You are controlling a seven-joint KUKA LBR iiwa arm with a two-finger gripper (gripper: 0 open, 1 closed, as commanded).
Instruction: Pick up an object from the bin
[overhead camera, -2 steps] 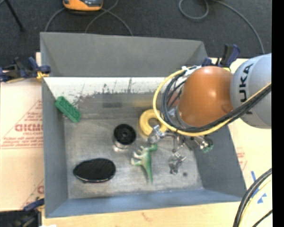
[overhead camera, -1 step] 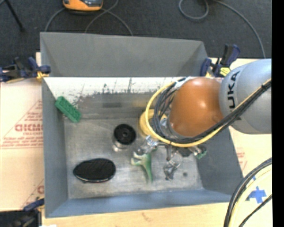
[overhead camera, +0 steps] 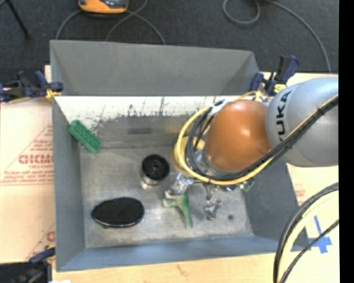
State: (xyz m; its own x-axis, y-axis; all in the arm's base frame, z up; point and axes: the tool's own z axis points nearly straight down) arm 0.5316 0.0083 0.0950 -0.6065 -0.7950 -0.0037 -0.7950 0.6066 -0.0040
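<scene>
While the tool (overhead camera: 196, 198) hangs low over the bin (overhead camera: 68, 217) floor, fingers spread and nothing between them, I see a small green stick (overhead camera: 184, 210) just outside the finger farther from the arm. Its long axis points from that finger toward the near wall. A black round can (overhead camera: 154, 168) sits farther out on that side. I judge a short sidestep would straddle the stick.
</scene>
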